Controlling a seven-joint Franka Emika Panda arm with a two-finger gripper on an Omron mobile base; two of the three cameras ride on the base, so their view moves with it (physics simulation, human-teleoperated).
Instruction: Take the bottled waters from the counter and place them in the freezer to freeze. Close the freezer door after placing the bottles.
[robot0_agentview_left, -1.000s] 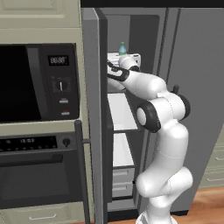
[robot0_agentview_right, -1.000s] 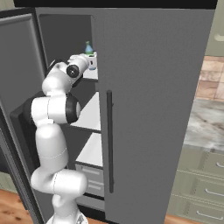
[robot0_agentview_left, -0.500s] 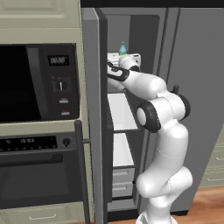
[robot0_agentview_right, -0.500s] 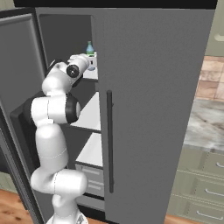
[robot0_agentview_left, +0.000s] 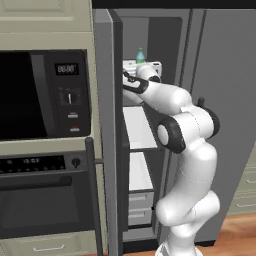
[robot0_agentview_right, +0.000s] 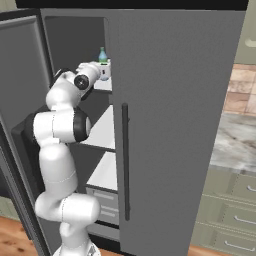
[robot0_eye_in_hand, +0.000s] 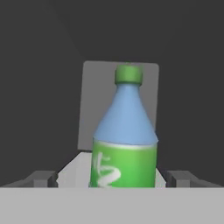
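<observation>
The bottle (robot0_eye_in_hand: 124, 140) stands upright on the top freezer shelf (robot0_agentview_left: 131, 67), at upper centre of the left base view. The claw (robot0_eye_in_hand: 113, 178) is spread wide, its tips apart from the bottle on either side, so nothing is gripped. The first placing appears finished; withdrawal without tipping the bottle is called for next.
</observation>
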